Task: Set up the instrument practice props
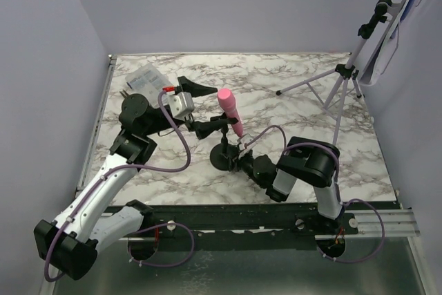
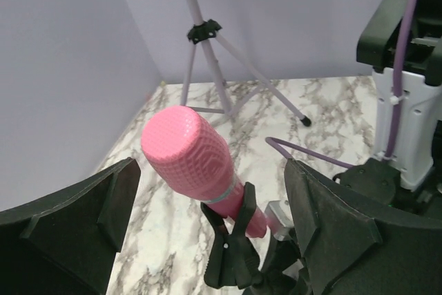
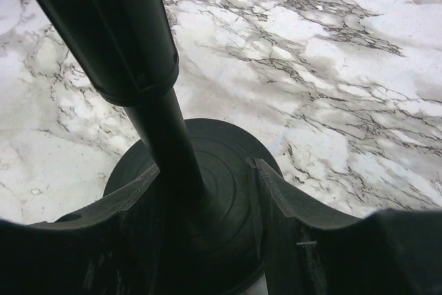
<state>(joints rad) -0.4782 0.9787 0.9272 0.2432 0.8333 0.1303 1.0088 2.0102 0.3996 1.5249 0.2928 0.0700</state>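
From above, the pink microphone (image 1: 230,110) sits tilted in the clip of the black mic stand (image 1: 223,159), mid tabletop (image 1: 297,67). The lavender music stand (image 1: 378,29) is at the far right.

Left wrist view: the left gripper (image 2: 210,170) has its jaws spread wide on either side of the microphone, not touching it.

Right wrist view: the right gripper (image 3: 207,170) brackets the mic stand's pole just above its round base. I cannot tell whether the jaws pinch it.
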